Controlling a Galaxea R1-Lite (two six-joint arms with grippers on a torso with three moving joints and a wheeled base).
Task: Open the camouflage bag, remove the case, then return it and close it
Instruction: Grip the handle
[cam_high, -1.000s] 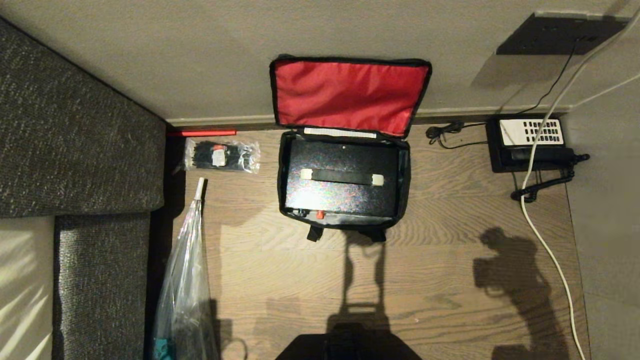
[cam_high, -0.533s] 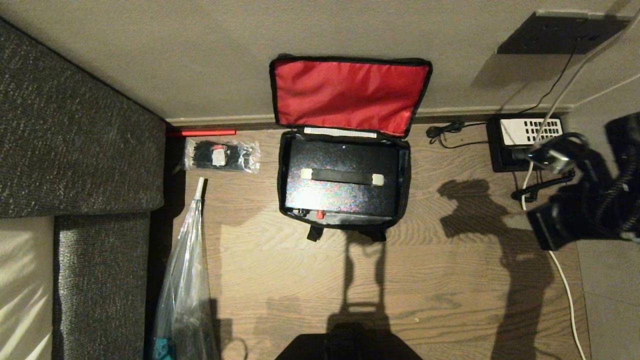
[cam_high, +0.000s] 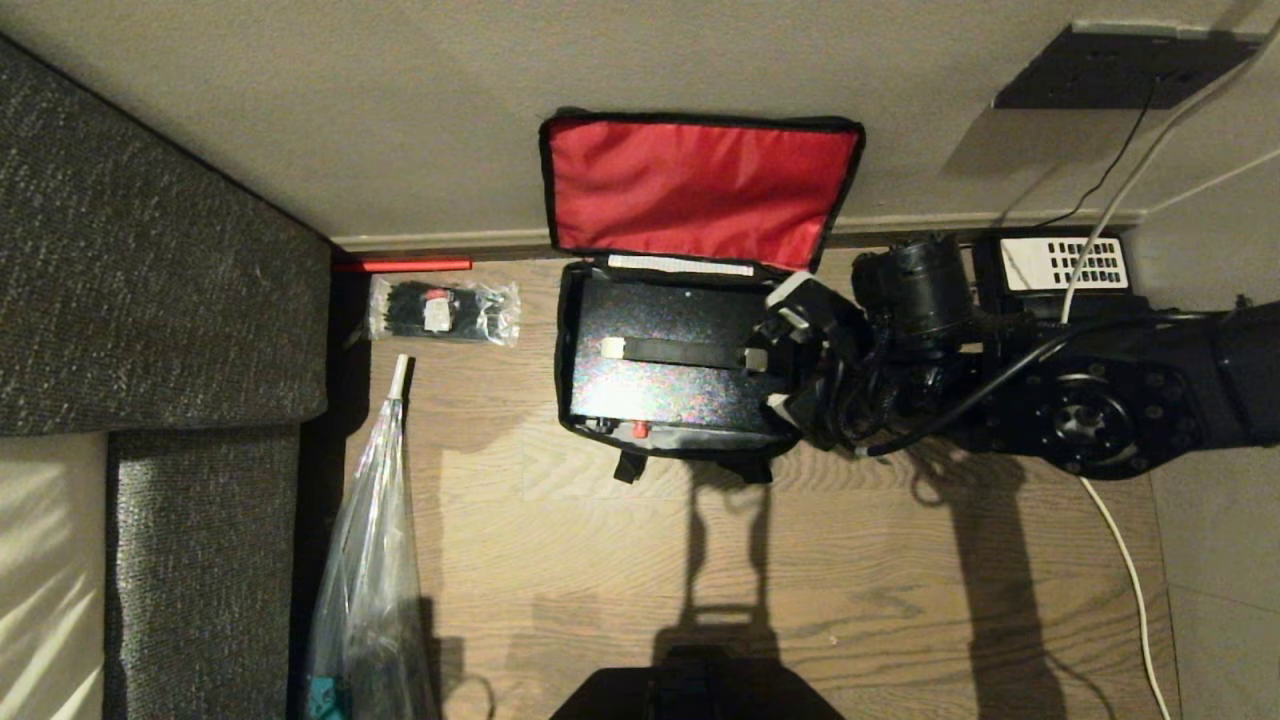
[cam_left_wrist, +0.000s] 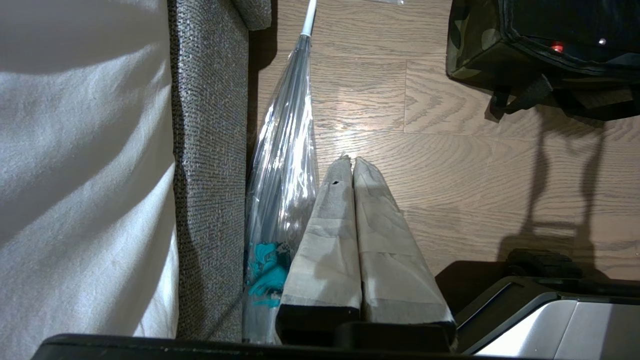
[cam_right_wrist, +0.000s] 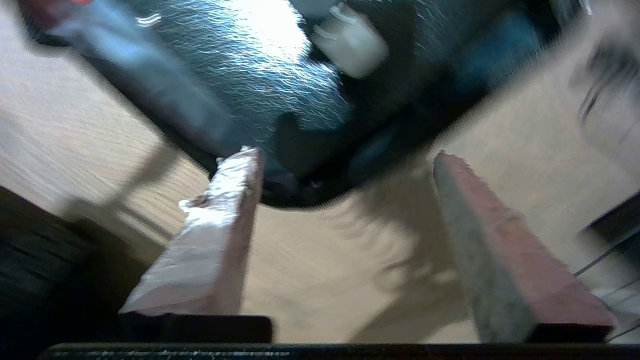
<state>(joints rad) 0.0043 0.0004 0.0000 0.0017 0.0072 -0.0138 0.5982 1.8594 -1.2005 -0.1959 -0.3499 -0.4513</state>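
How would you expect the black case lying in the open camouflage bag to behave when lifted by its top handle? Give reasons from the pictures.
The case looks flat-sided and rigid, so it would probably keep its shape. Its handle sits centrally, so it should hang fairly level. It fills the camouflage bag closely, so the soft walls may drag along.
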